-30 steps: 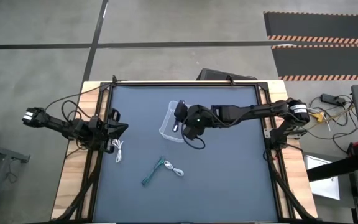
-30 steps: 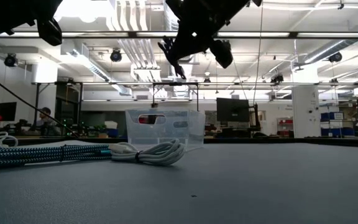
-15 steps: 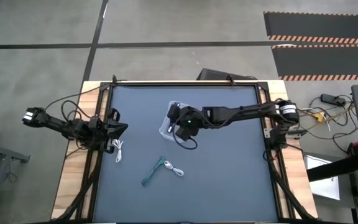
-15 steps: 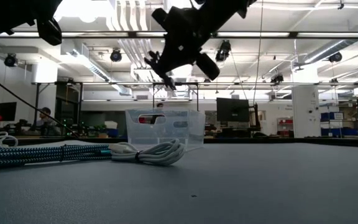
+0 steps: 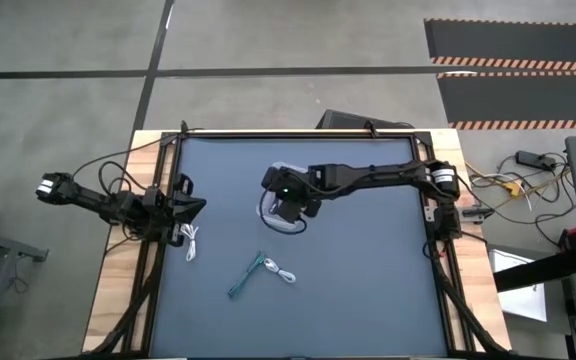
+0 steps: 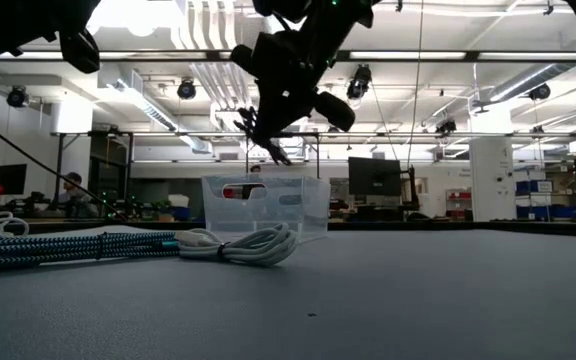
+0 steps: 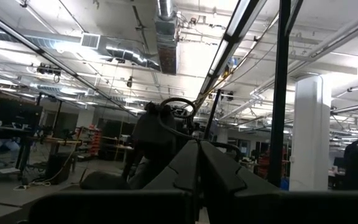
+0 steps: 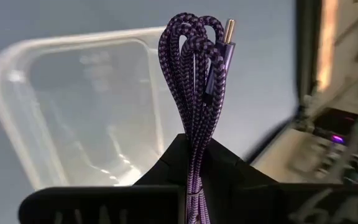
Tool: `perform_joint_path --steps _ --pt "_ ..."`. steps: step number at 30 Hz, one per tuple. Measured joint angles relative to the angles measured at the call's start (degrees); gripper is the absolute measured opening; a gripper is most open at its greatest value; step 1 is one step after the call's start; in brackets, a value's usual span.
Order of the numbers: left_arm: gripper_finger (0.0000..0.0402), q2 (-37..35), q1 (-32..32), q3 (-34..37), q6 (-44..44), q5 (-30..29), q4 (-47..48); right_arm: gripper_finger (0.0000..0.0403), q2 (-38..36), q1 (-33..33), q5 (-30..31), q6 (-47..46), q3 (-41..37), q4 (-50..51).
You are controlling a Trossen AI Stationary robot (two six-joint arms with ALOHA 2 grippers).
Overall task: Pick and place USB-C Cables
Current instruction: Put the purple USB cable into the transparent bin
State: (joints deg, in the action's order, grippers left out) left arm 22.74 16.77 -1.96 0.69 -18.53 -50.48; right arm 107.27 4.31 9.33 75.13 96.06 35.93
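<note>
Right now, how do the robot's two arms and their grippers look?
Both arms are dark, slim and jointed, with loose black wires looping along them. The left gripper has two matte black angular fingers. The right gripper has the same black wedge-shaped fingers. The right arm's base joint carries a pale metallic ring, and so does the left arm's outer end.

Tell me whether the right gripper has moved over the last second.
Yes. The right gripper, shut on the purple cable, has swung leftward in the high view and now hangs over the clear bin, which stayed put.
</note>
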Motion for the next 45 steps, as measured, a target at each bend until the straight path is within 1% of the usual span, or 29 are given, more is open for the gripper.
perform_joint_path --steps 5,18,29,35,39,45 --pt "0.0000 0.01 -0.01 0.00 -0.13 0.01 -0.02 0.0013 1.66 0.36 -0.86 -0.58 2.21 2.97" --pt "0.0000 0.04 0.01 0.00 -0.31 0.03 0.02 0.0013 6.15 1.61 -0.80 0.13 2.55 3.19" --pt "0.0000 0.11 0.03 0.00 -0.31 0.01 0.04 0.0013 6.84 3.32 -1.77 -0.19 2.25 3.65" --pt "0.0000 0.11 0.01 0.00 -0.31 0.03 0.04 0.0013 7.34 3.47 -2.38 -0.56 1.83 3.72" --pt "0.0000 0.11 0.01 0.00 -0.31 0.03 0.04 0.0013 7.34 3.60 -3.81 -0.90 1.58 3.62" --pt "0.0000 0.11 0.01 0.00 -0.31 0.03 0.04 0.0013 7.34 3.61 -3.86 -1.78 1.41 3.59"
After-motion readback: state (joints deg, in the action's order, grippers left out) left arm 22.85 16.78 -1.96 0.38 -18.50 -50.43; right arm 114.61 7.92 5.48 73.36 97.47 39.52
